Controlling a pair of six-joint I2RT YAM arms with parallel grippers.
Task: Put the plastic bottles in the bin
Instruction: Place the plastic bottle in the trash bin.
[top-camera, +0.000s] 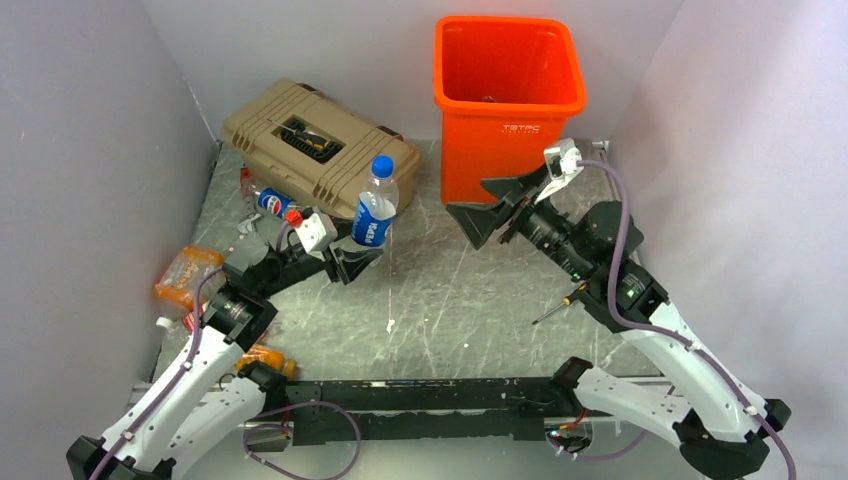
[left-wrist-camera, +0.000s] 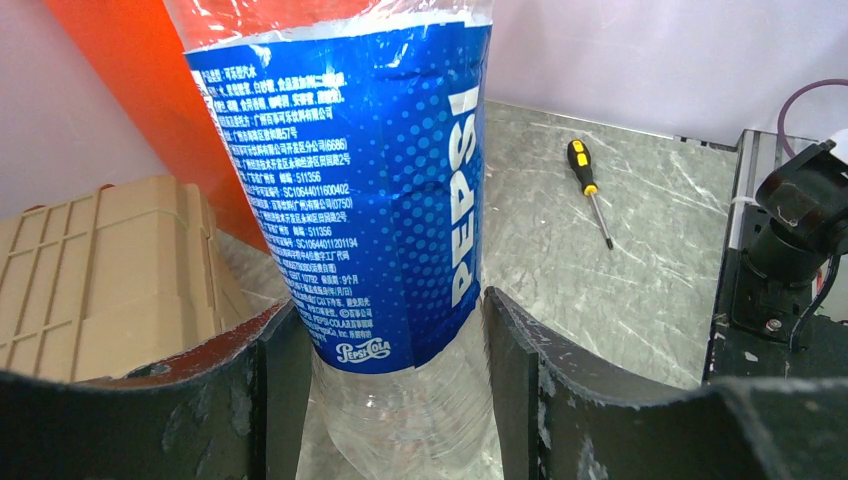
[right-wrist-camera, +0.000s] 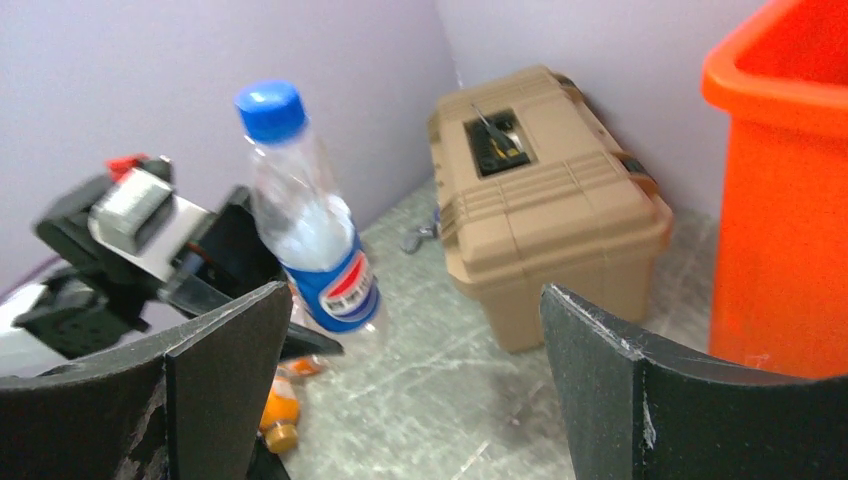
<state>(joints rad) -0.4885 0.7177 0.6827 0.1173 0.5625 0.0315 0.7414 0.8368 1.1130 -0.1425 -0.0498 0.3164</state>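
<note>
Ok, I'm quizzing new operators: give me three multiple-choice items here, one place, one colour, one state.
1. The toolbox sits: A left of the bin; B right of the bin; C inside the bin.
2. The cap of the held bottle is: A red; B blue; C green.
3. The right fingers are: A shut on a bottle; B shut on the toolbox; C open, empty.
Answers: 1 A, the top view shows it at the bin's left; 2 B, blue above the left fingers; 3 C, a wide gap with nothing between.
</note>
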